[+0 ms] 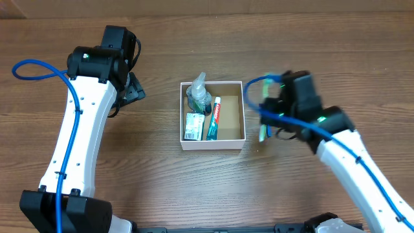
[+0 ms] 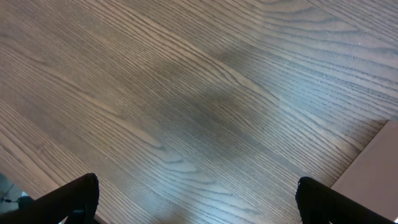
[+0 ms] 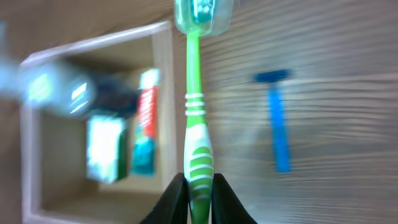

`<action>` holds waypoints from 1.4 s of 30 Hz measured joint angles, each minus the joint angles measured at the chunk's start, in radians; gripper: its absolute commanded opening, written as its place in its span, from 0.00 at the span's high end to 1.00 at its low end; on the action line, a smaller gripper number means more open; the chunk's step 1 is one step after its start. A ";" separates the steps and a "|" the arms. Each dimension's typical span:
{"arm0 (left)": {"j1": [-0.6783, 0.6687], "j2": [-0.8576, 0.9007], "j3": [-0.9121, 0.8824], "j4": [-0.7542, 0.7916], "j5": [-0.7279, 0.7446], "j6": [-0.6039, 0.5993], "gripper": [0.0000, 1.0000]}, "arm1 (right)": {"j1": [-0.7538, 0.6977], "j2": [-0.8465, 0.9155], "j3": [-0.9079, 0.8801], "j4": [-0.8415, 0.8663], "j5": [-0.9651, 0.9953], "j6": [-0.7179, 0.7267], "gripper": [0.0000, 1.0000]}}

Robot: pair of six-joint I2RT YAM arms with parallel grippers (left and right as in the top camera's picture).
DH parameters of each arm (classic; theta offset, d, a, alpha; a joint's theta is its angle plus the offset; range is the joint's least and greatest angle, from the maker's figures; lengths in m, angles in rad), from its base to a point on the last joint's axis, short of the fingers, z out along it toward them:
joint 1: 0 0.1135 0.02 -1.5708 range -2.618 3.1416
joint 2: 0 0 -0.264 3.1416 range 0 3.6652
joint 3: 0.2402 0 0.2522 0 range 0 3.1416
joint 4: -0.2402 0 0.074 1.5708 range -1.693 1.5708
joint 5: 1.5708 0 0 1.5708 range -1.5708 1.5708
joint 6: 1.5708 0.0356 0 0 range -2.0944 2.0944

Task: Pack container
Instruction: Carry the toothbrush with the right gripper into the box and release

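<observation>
Clamping the right tool [image 3: 199,186] shut around the middle of a green toothbrush [image 3: 194,112], hovering it just right of the container [image 1: 212,145]. Finding that container in the middle of the worktop [image 2: 186,93], carrying a bottle [image 1: 198,97], toothpaste [image 1: 214,118] and small packet [image 1: 193,126] inside. Leaving a blue razor [image 3: 278,124] lying further right. Holding the left tool [image 2: 199,205] spread wide and empty, well to the left. Risking, probably, catching the capped head on the right wall by crossing too low, or swinging loose, pinching only near the middle.
</observation>
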 measured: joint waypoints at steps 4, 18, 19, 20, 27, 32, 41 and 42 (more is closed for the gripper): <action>0.000 0.000 0.000 0.000 0.000 0.000 0.00 | 0.144 0.014 0.000 0.038 0.056 -0.004 0.87; 0.000 0.000 0.000 0.000 0.000 0.000 0.00 | 0.216 0.217 0.000 0.256 0.089 -0.006 0.75; 0.000 0.000 0.000 0.000 0.000 0.000 0.00 | 0.216 0.223 0.000 0.262 0.089 -0.005 0.53; 0.000 0.000 0.000 0.000 0.000 0.000 0.00 | 0.216 0.225 0.000 0.262 0.089 -0.006 0.46; 0.000 0.000 0.000 0.000 0.000 0.000 0.00 | 0.216 0.227 0.003 0.250 0.089 -0.005 0.29; 0.000 0.000 0.000 0.000 0.000 0.000 0.00 | 0.216 0.198 0.065 0.100 0.134 -0.005 0.25; 0.000 0.000 0.000 0.000 0.000 0.000 0.00 | 0.127 0.003 0.110 -0.172 0.302 0.141 0.15; 0.000 0.000 0.000 0.000 0.000 0.000 0.00 | 0.104 0.003 0.110 -0.190 0.309 0.162 0.09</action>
